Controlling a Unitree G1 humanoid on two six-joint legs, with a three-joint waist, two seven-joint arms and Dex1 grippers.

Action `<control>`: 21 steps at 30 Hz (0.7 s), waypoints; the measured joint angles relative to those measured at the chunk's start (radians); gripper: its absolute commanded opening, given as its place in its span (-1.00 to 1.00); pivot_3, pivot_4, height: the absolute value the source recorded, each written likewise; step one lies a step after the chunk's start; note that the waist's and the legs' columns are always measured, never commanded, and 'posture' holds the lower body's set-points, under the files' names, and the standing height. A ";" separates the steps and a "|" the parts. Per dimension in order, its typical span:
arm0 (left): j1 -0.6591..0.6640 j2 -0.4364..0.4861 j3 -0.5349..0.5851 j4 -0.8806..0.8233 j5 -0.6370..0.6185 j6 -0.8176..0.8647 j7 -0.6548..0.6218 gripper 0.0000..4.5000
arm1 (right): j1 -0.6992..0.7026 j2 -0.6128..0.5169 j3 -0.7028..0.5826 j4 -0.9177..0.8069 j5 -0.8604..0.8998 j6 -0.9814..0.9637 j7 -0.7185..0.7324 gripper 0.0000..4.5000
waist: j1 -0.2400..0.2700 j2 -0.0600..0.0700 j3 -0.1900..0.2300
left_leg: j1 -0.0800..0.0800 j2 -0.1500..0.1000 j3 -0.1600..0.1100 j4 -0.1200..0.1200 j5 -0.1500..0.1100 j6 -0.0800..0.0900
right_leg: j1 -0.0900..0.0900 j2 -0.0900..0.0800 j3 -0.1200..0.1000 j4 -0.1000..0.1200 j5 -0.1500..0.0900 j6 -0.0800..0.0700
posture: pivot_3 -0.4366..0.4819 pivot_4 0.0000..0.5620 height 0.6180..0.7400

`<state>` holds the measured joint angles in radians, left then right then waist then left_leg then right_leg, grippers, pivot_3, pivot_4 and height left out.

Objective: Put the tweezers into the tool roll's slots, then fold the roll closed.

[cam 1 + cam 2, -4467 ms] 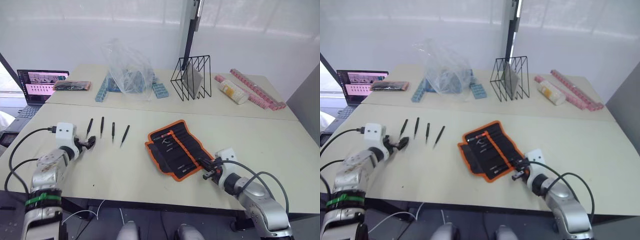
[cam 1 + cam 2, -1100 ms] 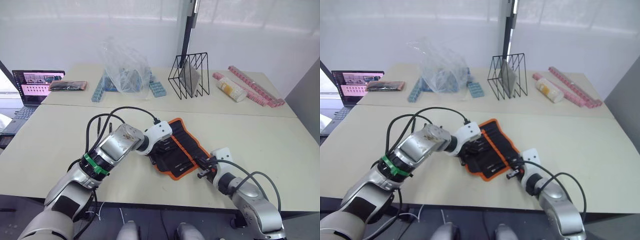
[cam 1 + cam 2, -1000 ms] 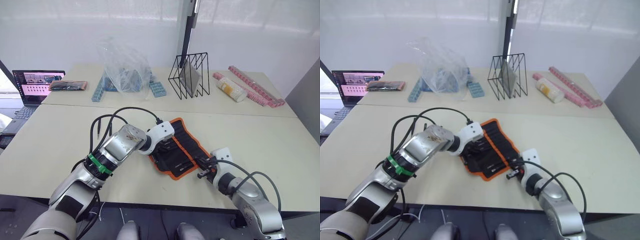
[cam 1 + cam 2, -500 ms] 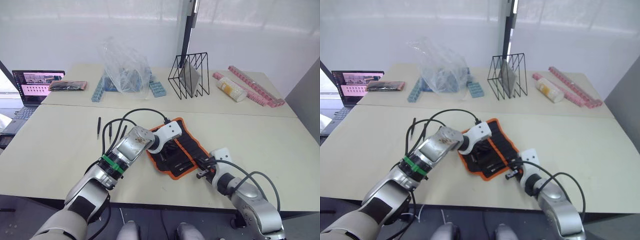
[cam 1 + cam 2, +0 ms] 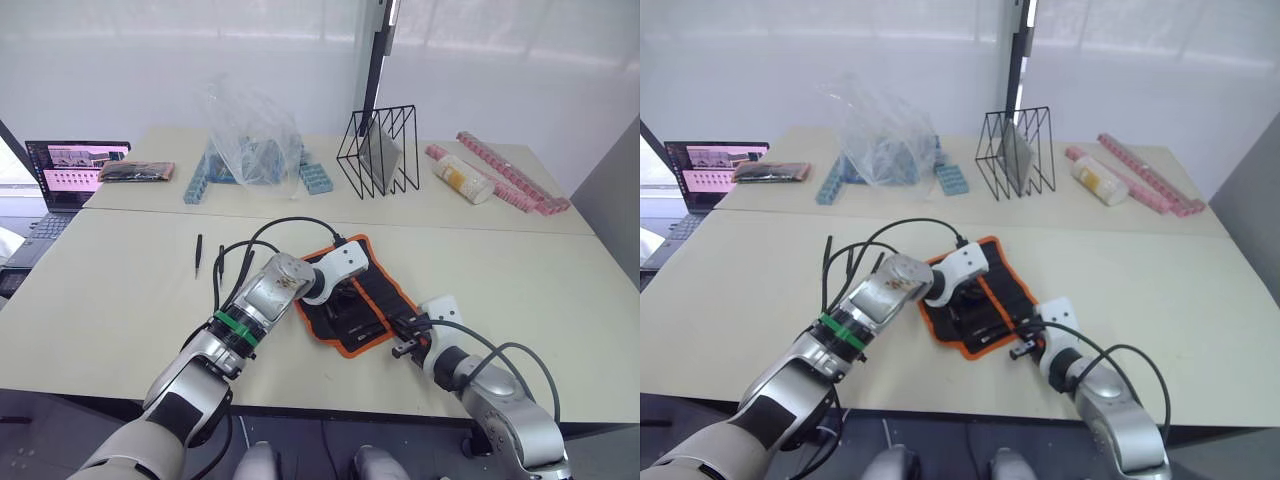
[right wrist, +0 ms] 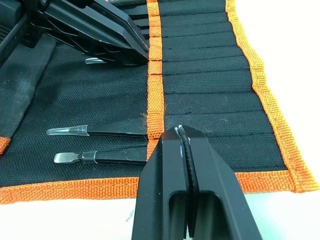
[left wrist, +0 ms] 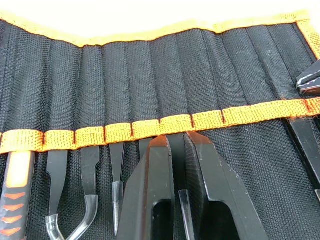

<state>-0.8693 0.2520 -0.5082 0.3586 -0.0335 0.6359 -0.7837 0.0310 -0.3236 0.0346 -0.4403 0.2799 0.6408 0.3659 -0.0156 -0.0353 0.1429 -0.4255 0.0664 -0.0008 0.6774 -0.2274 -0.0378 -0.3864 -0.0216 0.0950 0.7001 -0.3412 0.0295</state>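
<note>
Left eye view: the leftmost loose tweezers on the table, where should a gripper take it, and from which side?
Take the leftmost loose tweezers across its middle, coming straight down from above, with the fingers closing on its two long sides. It lies flat on the table, slim and roughly lengthwise away from the robot. Bare surface on both sides probably leaves room for the fingers.

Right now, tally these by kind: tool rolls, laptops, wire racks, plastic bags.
tool roll: 1
laptop: 1
wire rack: 1
plastic bag: 1
Total: 4
</note>
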 measured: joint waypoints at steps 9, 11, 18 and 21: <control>0.077 0.141 0.082 -0.252 -0.019 0.141 -0.030 0.98 | -0.013 -0.004 0.006 0.008 0.000 0.001 0.007 -1.00 | -0.008 0.001 0.001 | 0.000 0.001 0.000 -0.001 0.000 0.000 | -0.001 0.001 0.000 0.001 0.000 0.000 | -0.05 -0.47 0.16; 0.112 0.175 0.120 -0.331 -0.048 0.178 -0.041 0.98 | -0.015 -0.005 0.004 0.013 0.000 -0.001 0.013 -1.00 | -0.008 0.001 0.001 | 0.000 0.001 0.000 -0.001 0.000 0.000 | -0.001 0.001 0.000 0.001 0.000 0.000 | -0.05 -0.47 0.16; 0.373 0.295 0.427 -0.572 -0.164 0.149 -0.020 0.98 | -0.042 -0.009 0.007 0.040 -0.001 -0.006 0.038 -1.00 | -0.027 0.001 0.001 | 0.001 0.002 0.000 -0.002 0.000 0.000 | -0.001 0.000 0.000 0.002 0.000 0.000 | -0.05 -0.47 0.16; 0.512 0.344 0.564 -0.614 -0.175 0.134 0.010 0.98 | -0.043 -0.019 0.002 0.047 -0.001 -0.010 0.049 -1.00 | -0.026 0.001 0.001 | 0.001 0.002 0.000 -0.002 0.000 0.000 | -0.001 0.000 0.000 0.002 0.000 0.000 | -0.05 -0.47 0.16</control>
<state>-0.3572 0.5957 0.0556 -0.2555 -0.2087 0.7697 -0.7735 -0.0124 -0.3427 0.0367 -0.3931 0.2793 0.6311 0.4149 -0.0416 -0.0341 0.1437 -0.4242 0.0680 -0.0012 0.6755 -0.2275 -0.0379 -0.3870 -0.0215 0.0950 0.7016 -0.3411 0.0292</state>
